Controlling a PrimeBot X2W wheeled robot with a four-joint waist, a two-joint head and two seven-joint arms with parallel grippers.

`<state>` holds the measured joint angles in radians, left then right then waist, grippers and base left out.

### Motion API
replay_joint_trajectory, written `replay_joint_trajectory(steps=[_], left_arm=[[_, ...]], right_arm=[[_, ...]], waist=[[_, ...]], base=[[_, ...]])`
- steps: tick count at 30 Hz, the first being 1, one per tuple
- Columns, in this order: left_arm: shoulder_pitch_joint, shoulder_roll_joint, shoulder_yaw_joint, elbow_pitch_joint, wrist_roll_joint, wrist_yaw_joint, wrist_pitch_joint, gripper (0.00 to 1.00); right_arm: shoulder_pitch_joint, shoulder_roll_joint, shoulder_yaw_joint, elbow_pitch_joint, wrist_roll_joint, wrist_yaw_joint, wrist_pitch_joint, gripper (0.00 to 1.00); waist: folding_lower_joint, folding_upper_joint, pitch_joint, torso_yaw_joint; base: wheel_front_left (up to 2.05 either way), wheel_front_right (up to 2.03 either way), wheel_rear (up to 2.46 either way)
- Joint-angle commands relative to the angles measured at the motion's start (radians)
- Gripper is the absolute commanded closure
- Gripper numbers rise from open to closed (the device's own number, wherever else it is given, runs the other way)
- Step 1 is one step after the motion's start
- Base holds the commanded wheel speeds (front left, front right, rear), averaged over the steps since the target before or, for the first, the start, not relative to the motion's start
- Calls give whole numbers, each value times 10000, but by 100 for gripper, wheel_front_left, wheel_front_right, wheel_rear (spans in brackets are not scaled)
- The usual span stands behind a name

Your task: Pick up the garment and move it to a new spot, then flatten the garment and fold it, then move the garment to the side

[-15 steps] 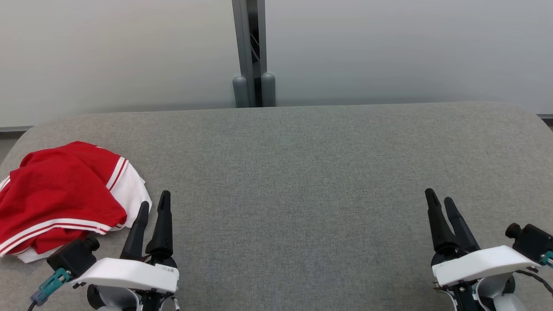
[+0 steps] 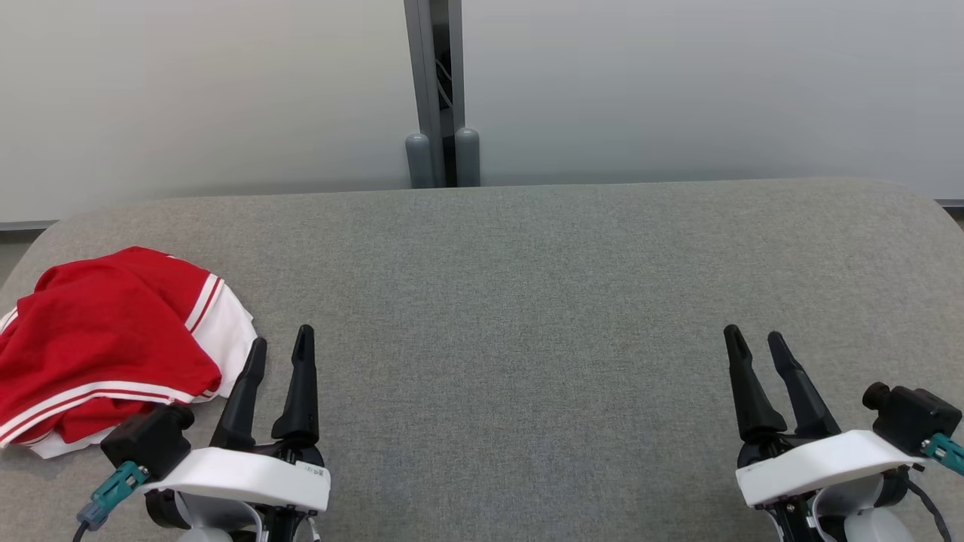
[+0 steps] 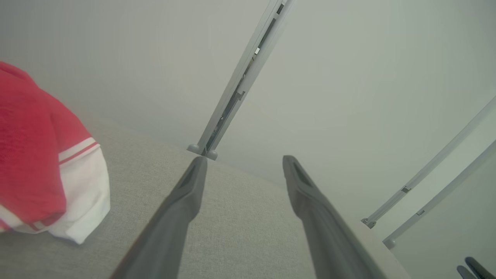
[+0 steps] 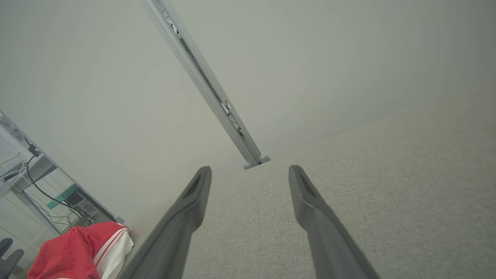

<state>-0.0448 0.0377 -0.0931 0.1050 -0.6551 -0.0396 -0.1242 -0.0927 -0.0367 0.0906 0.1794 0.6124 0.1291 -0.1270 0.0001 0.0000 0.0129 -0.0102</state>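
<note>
Crumpled red-and-white garment point(image 2: 105, 346) at nine o'clock, not yet lifted; left gripper point(image 2: 282, 336) and right gripper point(image 2: 751, 333) spread wide, empty.

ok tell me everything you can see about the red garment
The garment is red cloth with white panels and red-and-white striped trim. It lies crumpled in a loose heap, unfolded, at the left end of the grey fabric surface. Only that surface touches it; the open left hand stands just to its right, with a gap between.
</note>
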Motion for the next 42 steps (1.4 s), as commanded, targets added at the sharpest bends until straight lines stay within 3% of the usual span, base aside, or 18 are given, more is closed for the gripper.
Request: replay_joint_trajectory(steps=[1, 8, 26, 42], left_arm=[[-218, 66, -63, -172, 329, 35, -125, 0], [-169, 75, -166, -123, 804, -47, -281, 0], [-162, 104, -410, -6, 2272, 272, -722, 0], [-215, 125, -623, 122, 3529, 199, -1066, 0]], right_arm=[[-65, -85, 30, -178, -398, 15, -142, 0], [-15, -96, 92, -303, -1008, 16, -303, 0], [194, -127, -28, -567, -2770, 19, -733, 0], [296, -151, -62, -652, -3998, 23, -1066, 0]], waist=[[0, 0, 1, -2], [0, 0, 4, 3], [0, 0, -25, -12], [0, 0, -11, 14]], base=[[0, 0, 0], [0, 0, 0], [0, 0, 0], [0, 0, 0]])
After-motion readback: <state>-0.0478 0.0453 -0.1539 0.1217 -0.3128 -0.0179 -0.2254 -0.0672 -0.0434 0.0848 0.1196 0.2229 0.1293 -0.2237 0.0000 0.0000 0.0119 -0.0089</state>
